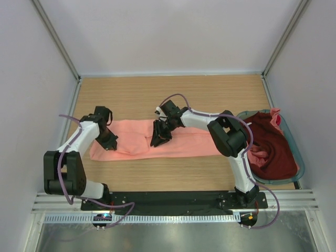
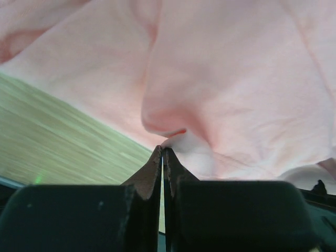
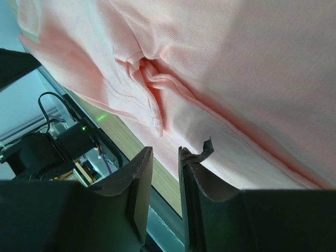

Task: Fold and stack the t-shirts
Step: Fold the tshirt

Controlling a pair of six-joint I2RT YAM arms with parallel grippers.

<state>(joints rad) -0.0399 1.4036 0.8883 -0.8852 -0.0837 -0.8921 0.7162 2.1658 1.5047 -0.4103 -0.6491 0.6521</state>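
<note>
This is looking like a robotics lab test cell: plain white panels (image 1: 168,37) in metal framing (image 1: 55,37) are enclosing a wood-grain surface (image 1: 220,94), while the cabled left arm (image 1: 79,139) and right arm (image 1: 231,137) are sitting bolted to a black base plate (image 1: 173,199) on aluminium rails (image 1: 294,202).

Wood-grain worktop (image 1: 157,89), plain white wall panels (image 1: 157,31) on three sides, aluminium corner posts (image 1: 55,38), metal rail (image 1: 173,202) along near edge. Lighting even, diffuse.
</note>
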